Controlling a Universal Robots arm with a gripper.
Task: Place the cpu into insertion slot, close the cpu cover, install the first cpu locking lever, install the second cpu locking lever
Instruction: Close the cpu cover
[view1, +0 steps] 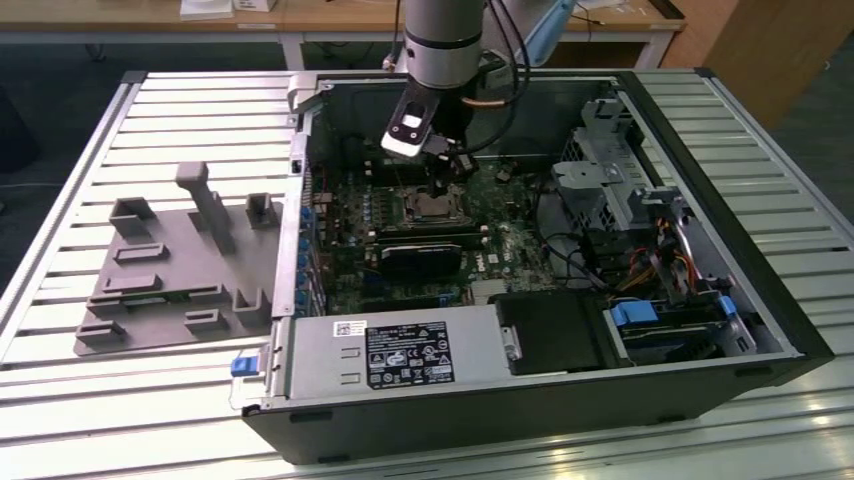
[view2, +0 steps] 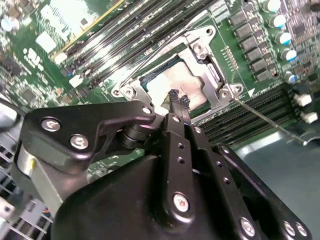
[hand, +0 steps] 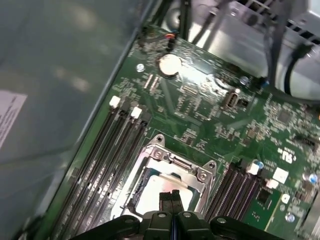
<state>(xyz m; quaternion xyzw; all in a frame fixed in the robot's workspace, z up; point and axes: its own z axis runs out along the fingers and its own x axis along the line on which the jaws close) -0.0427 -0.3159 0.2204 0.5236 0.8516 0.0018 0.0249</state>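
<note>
Your tool (view2: 177, 100) is clenched on nothing, its tip directly above the cpu (view2: 167, 80), with the cover (view2: 212, 75) framing it.

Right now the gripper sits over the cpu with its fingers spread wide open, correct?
Not quite. The gripper is over the cpu, but its fingers are shut, tips pressed together, not spread open. The first wrist view shows this.

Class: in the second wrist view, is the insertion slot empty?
No, the cpu lies seated in it, framed by the cpu cover.
</note>
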